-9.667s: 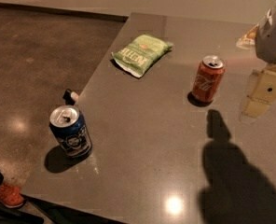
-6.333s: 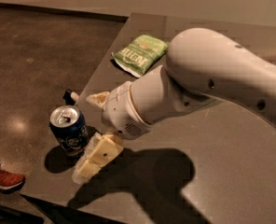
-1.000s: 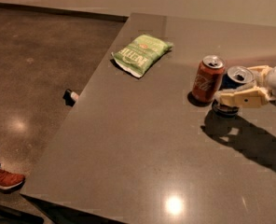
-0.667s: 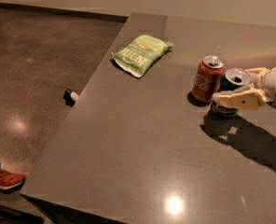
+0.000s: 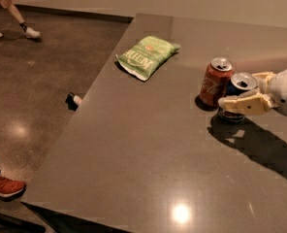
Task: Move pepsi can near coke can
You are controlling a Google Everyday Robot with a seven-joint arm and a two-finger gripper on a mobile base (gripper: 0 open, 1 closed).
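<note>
On the right side of the table, the pepsi can stands upright just beside the coke can, almost touching it. The gripper reaches in from the right edge with its fingers opening around the blue can, one in front and one behind. Both cans show their silver tops and coloured sides, but I cannot tell what is inside, and the green chip bag lies flat further back. Compared with a moment earlier, cans and gripper keep the same places, while at the start the pepsi can stood alone near the table's front left corner.
</note>
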